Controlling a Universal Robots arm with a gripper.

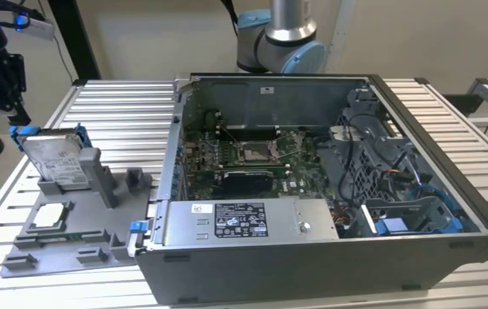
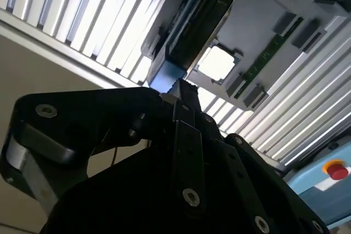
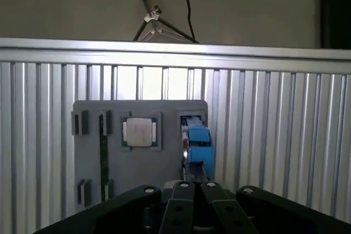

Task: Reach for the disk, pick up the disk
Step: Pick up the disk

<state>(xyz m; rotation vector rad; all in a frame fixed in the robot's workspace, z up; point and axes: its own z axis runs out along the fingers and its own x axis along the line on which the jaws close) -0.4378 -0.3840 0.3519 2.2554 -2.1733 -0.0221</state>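
Right at the top corner of the silver-metal, blue-bracketed hard disk [image 1: 55, 161], upright in a grey plastic tray [image 1: 64, 248], sits the black hand [image 1: 20, 119], fingers together.

The arm [image 1: 285, 26] has a silver tube and grey joints with light-blue caps. The tool [image 3: 192, 186] has black link plates with silver screws.

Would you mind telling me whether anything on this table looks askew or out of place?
Nothing looks damaged or spilled. The silver hard drive in its blue bracket stands on edge in the grey fixture tray, upright. The black gripper hangs by its top corner.
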